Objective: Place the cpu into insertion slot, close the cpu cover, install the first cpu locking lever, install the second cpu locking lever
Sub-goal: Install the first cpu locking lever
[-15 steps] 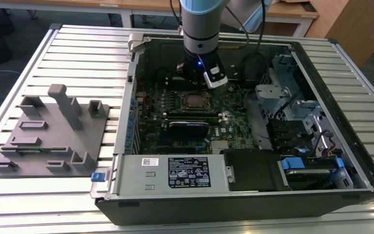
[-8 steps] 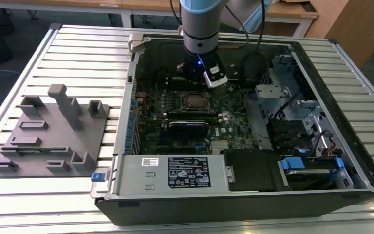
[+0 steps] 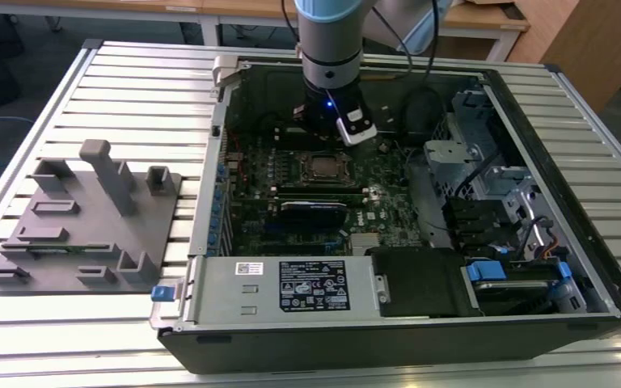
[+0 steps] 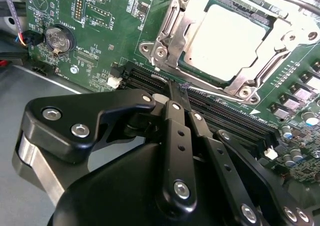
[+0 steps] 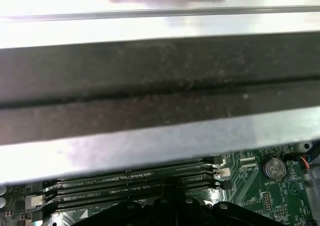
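Gripper [image 4: 177, 88] is down inside the open computer case [image 3: 204, 242], fingers [image 4: 175, 136] drawn narrow with the tips close together. Cannot tell whether they pinch anything. In the second wrist view the tips sit over the black memory slots [image 4: 225, 113], just beside the near edge of the insertion slot [image 3: 302, 168].

The cpu [image 4: 227, 41] lies flat in the slot, silver-grey top facing up. The cpu cover [image 4: 170, 36] is down around it, chip showing through the cut-out middle. A thin silvery lever rod [image 4: 220, 96] runs along the socket side nearest the tips (latched or loose, cannot tell).

A coin battery [image 4: 56, 38] sits on the green motherboard [image 4: 110, 31], well apart from the socket. In the first wrist view the same memory slots lie below the dark case wall, battery off to one side.

In the exterior view the arm [image 3: 330, 48] comes in from the far side of the case and stands just beyond the socket. A grey labelled box [image 3: 289, 284] sits along the near case edge. A grey fixture tray [image 3: 84, 242] rests on the slatted table [image 3: 127, 89] at the exterior view's left, apart from the case.
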Robot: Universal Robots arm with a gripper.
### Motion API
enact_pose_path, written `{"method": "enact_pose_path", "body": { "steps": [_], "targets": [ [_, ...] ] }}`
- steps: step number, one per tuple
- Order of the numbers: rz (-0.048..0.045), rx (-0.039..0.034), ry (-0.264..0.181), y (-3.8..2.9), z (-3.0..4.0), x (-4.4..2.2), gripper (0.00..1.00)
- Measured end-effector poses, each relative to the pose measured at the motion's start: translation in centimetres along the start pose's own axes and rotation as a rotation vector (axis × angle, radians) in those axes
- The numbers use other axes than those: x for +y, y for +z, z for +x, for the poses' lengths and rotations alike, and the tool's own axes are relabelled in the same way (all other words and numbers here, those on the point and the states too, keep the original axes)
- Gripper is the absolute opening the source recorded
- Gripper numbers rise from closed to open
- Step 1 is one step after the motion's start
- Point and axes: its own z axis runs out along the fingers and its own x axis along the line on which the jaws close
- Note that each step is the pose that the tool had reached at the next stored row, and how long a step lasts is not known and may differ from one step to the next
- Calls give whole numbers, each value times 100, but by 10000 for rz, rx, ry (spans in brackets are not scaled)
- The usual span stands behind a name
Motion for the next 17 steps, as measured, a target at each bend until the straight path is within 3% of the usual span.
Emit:
{"method": "enact_pose_path", "body": {
  "steps": [8, 14, 17],
  "targets": [
    [-17, -271, -45, -15, 111, -14, 10],
    [-10, -505, -53, -7, 130, -19, 10],
    [-16, -557, -51, -7, 140, -20, 10]
  ]
}}
